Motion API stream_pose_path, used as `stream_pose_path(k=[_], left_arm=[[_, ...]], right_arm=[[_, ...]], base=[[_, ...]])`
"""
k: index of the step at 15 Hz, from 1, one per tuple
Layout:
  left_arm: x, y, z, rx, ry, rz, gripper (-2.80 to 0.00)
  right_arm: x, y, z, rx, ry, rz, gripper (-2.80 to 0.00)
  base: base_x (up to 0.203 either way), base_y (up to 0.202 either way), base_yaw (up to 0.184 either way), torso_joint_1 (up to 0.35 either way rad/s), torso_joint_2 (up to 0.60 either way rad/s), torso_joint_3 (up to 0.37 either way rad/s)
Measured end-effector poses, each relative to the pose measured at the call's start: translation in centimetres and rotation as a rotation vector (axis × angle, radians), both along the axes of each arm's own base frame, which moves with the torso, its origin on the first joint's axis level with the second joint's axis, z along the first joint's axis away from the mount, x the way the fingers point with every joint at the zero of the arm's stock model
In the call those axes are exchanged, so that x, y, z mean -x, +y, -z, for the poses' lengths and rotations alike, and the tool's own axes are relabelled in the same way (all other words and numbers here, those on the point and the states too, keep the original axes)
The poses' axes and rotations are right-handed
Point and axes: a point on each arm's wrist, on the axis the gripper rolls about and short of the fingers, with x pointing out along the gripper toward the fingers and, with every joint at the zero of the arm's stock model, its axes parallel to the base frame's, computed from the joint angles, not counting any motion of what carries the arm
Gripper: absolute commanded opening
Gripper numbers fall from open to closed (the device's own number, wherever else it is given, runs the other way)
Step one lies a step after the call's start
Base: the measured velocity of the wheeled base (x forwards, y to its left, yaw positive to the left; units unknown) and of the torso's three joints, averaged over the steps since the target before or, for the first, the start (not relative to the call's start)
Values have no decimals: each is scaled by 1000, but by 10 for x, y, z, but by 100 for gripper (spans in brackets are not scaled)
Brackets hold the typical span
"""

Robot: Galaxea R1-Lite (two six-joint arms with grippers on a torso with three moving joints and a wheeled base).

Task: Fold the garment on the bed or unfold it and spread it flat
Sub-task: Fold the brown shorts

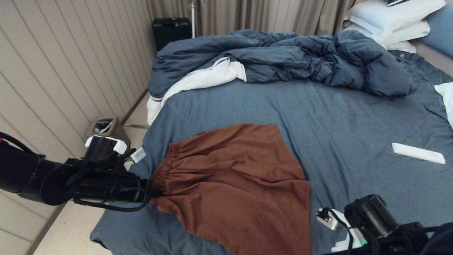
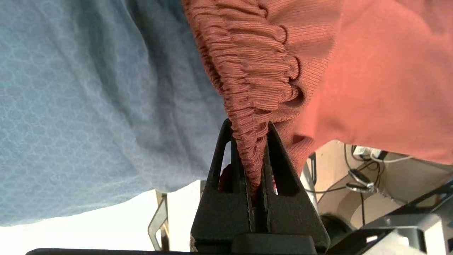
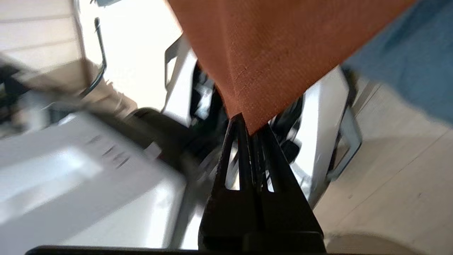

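Observation:
The rust-brown shorts (image 1: 233, 184) lie spread over the near left part of the bed's slate-blue sheet (image 1: 354, 120), their near edge reaching past the bed's front. My left gripper (image 1: 153, 193) is shut on the near end of the gathered waistband (image 2: 254, 71), which is bunched between its fingers (image 2: 219, 170). My right gripper (image 3: 252, 128) is shut on a corner of the shorts' fabric (image 3: 269, 53) off the bed's near edge; in the head view only its arm (image 1: 371, 216) shows at the lower right. Drawstring and printed mark are hidden.
A rumpled dark blue duvet (image 1: 283, 56) with white lining lies across the far half of the bed. White pillows (image 1: 389, 21) are stacked far right. A white remote-like bar (image 1: 417, 153) rests on the sheet at right. A small bin (image 1: 106, 127) and a black case (image 1: 171, 30) stand by the left wall.

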Motion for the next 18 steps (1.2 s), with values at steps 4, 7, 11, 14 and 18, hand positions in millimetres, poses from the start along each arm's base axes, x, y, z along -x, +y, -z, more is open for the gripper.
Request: stream_pose_path(k=[4, 7, 11, 14, 18], left_arm=[[18, 4, -2, -22, 23, 20, -280], [33, 8, -4, -37, 39, 35, -280], [49, 12, 1, -59, 56, 56, -280], [60, 14, 9, -80, 79, 81, -280], [70, 12, 17, -91, 117, 105, -280]], right_arm=[[22, -10, -21, 14, 72, -4, -280], [30, -14, -27, 16, 69, -6, -280], [44, -19, -29, 17, 72, -10, -280], [58, -25, -31, 25, 87, -18, -280], [75, -33, -45, 23, 78, -26, -280]], base=[[0, 0, 0, 0, 0, 0], [0, 0, 0, 0, 0, 0], [0, 0, 0, 0, 0, 0], [0, 0, 0, 0, 0, 0], [0, 0, 0, 0, 0, 0]])
